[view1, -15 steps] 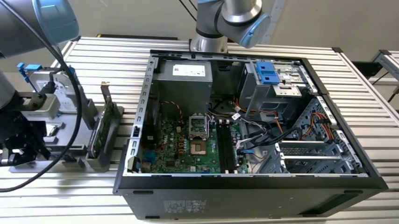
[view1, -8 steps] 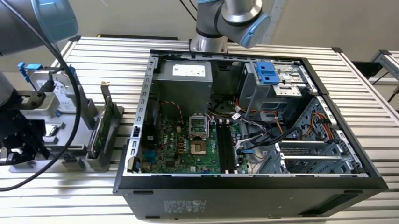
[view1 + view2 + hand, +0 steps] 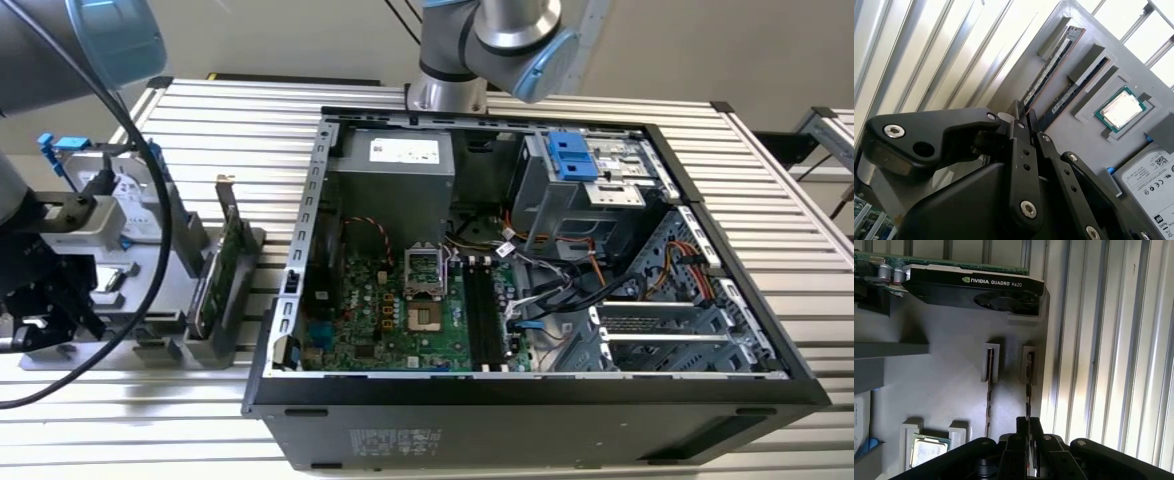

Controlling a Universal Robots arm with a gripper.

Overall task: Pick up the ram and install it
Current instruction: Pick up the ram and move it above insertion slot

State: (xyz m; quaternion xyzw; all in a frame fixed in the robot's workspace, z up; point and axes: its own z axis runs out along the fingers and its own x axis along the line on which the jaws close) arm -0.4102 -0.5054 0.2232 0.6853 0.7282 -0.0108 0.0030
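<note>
Two ram sticks stand on edge in slots of a grey parts holder [image 3: 949, 370]. In both wrist views my gripper [image 3: 1028, 427] [image 3: 1024, 115] sits over the ram [image 3: 1028, 385] [image 3: 1051, 67] nearest the slatted table. Its black fingers are pressed close on that stick's end, and the stick still stands in its slot. The other ram stick [image 3: 989, 390] [image 3: 1074, 90] lies beside it, untouched. In the exterior view the gripper [image 3: 54, 310] hangs over the holder at the far left. The open computer case [image 3: 287, 300] stands in the middle, with black memory slots [image 3: 483, 315] on its green motherboard.
The holder also carries a graphics card [image 3: 974, 287] [image 3: 220, 270], a processor chip [image 3: 929, 450] [image 3: 1121, 107] and a silver hard drive [image 3: 1149, 175]. Cables and a drive cage [image 3: 587, 190] crowd the case's right side. The arm's base [image 3: 447, 90] stands behind the case.
</note>
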